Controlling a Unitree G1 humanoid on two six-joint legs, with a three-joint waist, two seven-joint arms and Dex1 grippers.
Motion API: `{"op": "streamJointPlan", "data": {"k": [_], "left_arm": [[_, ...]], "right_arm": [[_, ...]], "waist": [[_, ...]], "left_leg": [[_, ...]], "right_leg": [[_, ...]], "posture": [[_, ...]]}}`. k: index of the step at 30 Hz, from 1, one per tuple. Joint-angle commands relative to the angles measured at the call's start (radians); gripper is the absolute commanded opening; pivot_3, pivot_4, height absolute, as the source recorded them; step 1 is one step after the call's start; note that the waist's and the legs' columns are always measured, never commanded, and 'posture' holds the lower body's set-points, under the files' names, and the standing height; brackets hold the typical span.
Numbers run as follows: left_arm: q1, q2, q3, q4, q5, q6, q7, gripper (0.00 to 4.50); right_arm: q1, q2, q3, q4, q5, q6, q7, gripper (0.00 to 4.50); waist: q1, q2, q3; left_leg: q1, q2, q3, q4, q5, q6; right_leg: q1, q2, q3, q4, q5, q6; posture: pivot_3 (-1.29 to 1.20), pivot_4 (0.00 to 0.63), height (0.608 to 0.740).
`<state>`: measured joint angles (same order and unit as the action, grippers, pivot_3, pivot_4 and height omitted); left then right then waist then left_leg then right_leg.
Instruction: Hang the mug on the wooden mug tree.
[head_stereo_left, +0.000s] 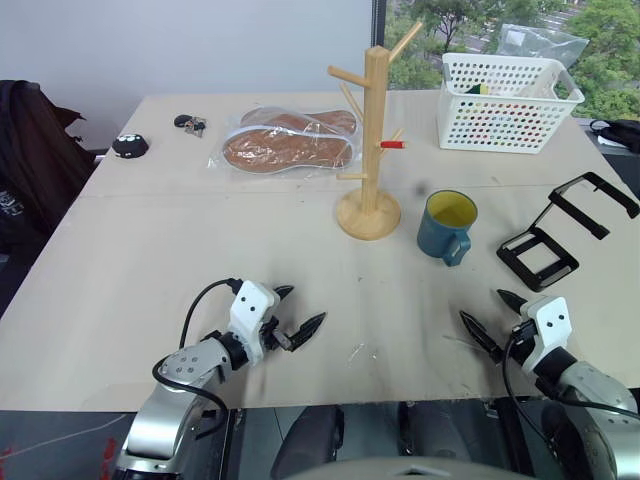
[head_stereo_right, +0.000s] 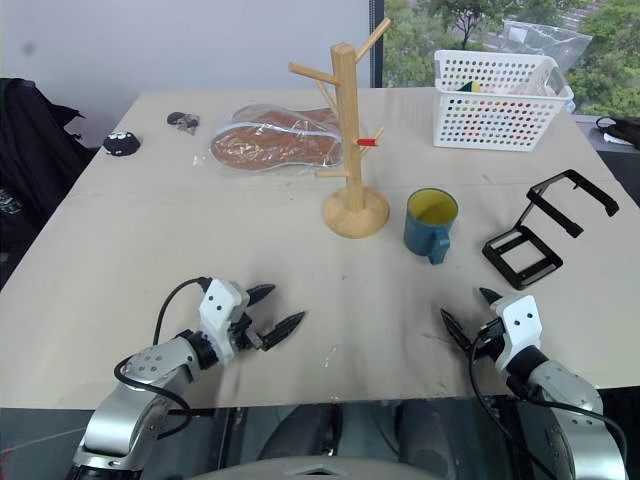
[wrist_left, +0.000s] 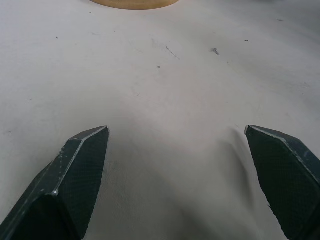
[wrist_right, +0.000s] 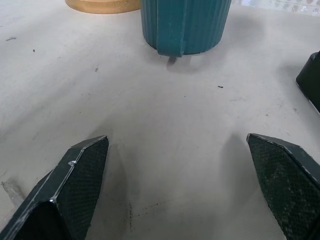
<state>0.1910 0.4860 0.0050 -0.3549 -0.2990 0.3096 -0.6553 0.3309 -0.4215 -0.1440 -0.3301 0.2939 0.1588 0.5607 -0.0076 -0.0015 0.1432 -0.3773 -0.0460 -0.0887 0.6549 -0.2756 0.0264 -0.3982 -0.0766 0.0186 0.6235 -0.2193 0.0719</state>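
Observation:
The teal-blue mug (head_stereo_left: 446, 226) with a yellow inside stands upright on the table, its handle turned toward me, just right of the wooden mug tree (head_stereo_left: 371, 150). The tree stands upright on its round base with angled pegs, one red-tipped. My left gripper (head_stereo_left: 296, 314) hovers open near the table's front edge, left of centre, with nothing between its fingers. My right gripper (head_stereo_left: 494, 318) is open too, near the front edge and in front of the mug. The right wrist view shows the mug (wrist_right: 184, 25) ahead of the open fingers and the tree's base (wrist_right: 102, 5) beside it.
A white perforated basket (head_stereo_left: 507, 100) stands at the back right. A black folding stand (head_stereo_left: 563, 232) lies right of the mug. A clear bag of brown flat pieces (head_stereo_left: 288, 140) lies behind the tree to the left, with keys (head_stereo_left: 190, 124) and a small black object (head_stereo_left: 130, 146) farther left.

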Motion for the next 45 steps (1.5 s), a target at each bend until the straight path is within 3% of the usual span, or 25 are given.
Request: {"op": "streamJointPlan", "data": {"k": [1,32,38,45], "left_arm": [[-0.002,0.007,0.017,-0.023,-0.006,-0.018,-0.003,4.50],[-0.032,0.004,0.005,-0.014,-0.002,-0.047,-0.009,4.50],[-0.091,0.031,0.010,-0.043,-0.043,-0.037,-0.068,4.50],[-0.215,0.133,0.035,-0.109,-0.129,0.057,-0.149,4.50]], "right_arm": [[-0.003,-0.010,-0.025,0.009,0.011,-0.037,0.020,4.46],[-0.069,-0.035,-0.053,-0.010,0.036,-0.013,0.035,4.46],[-0.167,0.062,0.018,-0.082,0.018,0.103,-0.106,4.46],[-0.243,0.157,0.064,-0.110,-0.061,0.211,-0.291,4.46]], "waist": [[0.000,0.000,0.000],[0.000,0.000,0.000],[-0.003,0.000,0.000],[0.002,0.000,0.001]], "left_leg": [[0.000,0.000,0.000,0.000,0.000,0.000],[0.000,0.000,0.000,0.000,0.000,0.000],[0.000,0.000,0.000,0.000,0.000,0.000],[-0.002,-0.001,0.000,0.000,0.002,-0.003]], "right_leg": [[0.000,0.000,0.000,0.000,0.000,0.000],[0.000,0.000,0.000,0.000,0.001,0.001],[-0.001,0.001,0.000,0.001,0.001,0.001],[-0.004,0.000,0.001,0.002,0.001,0.001]], "posture": [[0.00,0.150,0.740],[0.00,0.150,0.740],[0.00,0.150,0.740],[0.00,0.150,0.740]]}}
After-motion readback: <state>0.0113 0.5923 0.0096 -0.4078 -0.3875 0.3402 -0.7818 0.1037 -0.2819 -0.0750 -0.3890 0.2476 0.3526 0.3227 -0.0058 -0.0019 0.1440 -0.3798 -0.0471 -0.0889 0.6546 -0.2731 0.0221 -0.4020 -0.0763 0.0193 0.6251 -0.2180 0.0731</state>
